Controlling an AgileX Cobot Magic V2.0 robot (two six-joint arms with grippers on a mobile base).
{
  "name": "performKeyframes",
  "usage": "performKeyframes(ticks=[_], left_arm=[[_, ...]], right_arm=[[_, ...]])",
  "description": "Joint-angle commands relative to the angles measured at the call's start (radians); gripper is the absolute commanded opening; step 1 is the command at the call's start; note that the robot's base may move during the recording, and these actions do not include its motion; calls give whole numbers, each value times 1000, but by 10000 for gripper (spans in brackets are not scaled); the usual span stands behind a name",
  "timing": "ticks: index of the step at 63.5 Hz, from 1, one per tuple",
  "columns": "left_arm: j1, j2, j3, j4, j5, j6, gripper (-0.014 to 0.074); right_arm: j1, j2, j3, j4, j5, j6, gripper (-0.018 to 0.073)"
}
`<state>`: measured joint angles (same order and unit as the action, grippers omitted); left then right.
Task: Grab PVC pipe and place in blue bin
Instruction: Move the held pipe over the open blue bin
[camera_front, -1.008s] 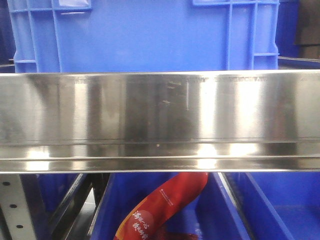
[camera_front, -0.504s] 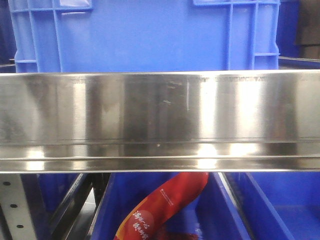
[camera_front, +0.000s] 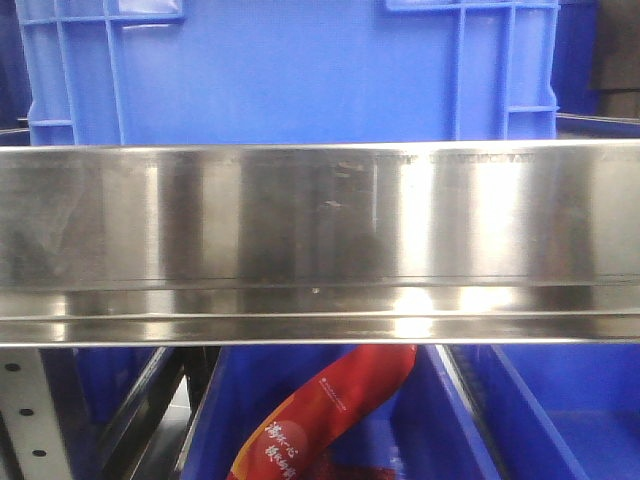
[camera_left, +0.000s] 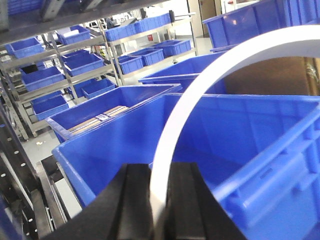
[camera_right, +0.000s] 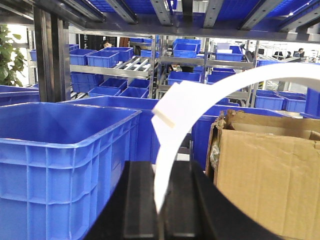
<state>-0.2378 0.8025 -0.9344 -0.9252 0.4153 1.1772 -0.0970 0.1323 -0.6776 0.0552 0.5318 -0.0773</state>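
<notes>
In the left wrist view, a slim white strip rises from between the black fingers and arcs up to the right, out of frame. My left gripper (camera_left: 160, 200) is above the open blue bin (camera_left: 240, 130). In the right wrist view, a white curved strip with a stepped tab near its bend arcs away to the right. My right gripper (camera_right: 162, 200) is beside a blue bin (camera_right: 60, 150). I cannot tell whether both hold one piece of PVC pipe. The front view shows neither gripper.
A cardboard box (camera_right: 270, 180) stands close to the right of the right gripper. A steel shelf rail (camera_front: 320, 240) fills the front view, with a blue crate (camera_front: 290, 70) above it and a red packet (camera_front: 330, 410) in a bin below. Shelving with several blue bins stands behind.
</notes>
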Motion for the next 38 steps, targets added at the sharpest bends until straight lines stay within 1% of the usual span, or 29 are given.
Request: performKeyframes(ticks=[1, 14, 20, 25, 33, 38], left_arm=[[-20, 35, -51, 17, -22, 1, -111], [-50, 118, -139, 15, -23, 1, -111], [-60, 163, -164, 15, 0, 1, -111], [-84, 205, -182, 17, 0, 1, -111], [-122, 269, -206, 17, -40, 1, -111], [-144, 308, -235, 24, -45, 1, -111]], right_arm=[[2, -3, 1, 0, -17, 1, -155], [2, -3, 1, 0, -17, 1, -155], [2, -3, 1, 7, -17, 1, -155], [2, -3, 1, 9, -17, 1, -155], [2, -3, 1, 9, -17, 1, -155], [2, -3, 1, 9, -17, 1, -155]])
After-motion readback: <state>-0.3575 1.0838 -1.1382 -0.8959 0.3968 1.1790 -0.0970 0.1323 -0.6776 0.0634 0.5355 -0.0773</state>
